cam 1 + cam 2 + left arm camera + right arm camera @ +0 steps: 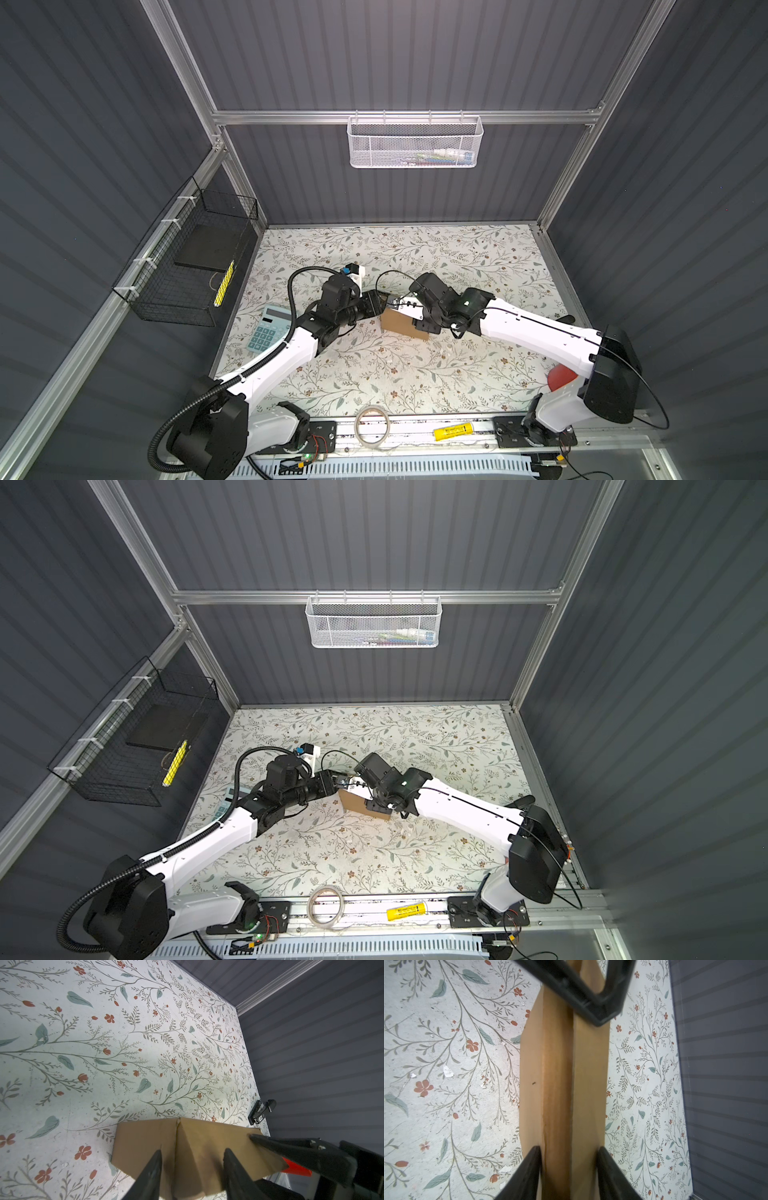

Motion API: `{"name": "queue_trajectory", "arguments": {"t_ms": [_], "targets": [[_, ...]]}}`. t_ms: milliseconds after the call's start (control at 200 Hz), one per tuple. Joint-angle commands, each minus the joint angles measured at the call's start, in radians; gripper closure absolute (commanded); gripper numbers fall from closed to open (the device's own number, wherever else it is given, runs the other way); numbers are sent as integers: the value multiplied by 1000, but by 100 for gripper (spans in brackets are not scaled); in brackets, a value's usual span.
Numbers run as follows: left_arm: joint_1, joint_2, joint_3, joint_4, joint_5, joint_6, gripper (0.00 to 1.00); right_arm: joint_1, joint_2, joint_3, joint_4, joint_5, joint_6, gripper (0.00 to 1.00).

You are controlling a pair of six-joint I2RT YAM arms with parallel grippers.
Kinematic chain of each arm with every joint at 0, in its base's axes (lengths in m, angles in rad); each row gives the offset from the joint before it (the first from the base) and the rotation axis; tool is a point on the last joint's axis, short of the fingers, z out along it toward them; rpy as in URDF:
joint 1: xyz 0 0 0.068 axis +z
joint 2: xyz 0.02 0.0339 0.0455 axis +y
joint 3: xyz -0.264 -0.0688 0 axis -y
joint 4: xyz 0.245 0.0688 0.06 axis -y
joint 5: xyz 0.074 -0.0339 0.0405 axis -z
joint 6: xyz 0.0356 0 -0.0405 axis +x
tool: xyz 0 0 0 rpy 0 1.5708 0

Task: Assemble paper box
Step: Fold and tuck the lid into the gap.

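The plain brown, folded cardboard paper box is being gripped near the middle of the floral-patterned table, between both arms. The right gripper is clamping its two sides. The left gripper is straddling its ridge, fingers apart, though I cannot tell whether they are pressing

Paper box half covered from above; white basket contents unreadable.
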Motion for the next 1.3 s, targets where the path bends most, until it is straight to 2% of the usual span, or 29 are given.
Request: {"name": "queue_trajectory", "arguments": {"t_ms": [0, 430, 826, 971, 1136, 1296], "targets": [[5, -2, -42, -25, -53, 5, 53, 1, 17, 0, -5, 11, 1, 52], [5, 6, -56, -16, -91, -4, 53, -21, -64, 0, 67, 10, 47, 38], [5, 12, -49, -9, -86, -6, 53, -53, -213, -26, 102, -89, 165, 35], [5, 7, -49, -11, -88, -6, 53, -88, -279, -42, 123, -132, 312, 35], [5, 0, -44, -15, -94, -9, 52, -142, -327, -35, 103, -161, 596, 35], [6, -8, -44, -20, -103, -10, 52, -148, -340, -39, 47, -151, 881, 34]]}}
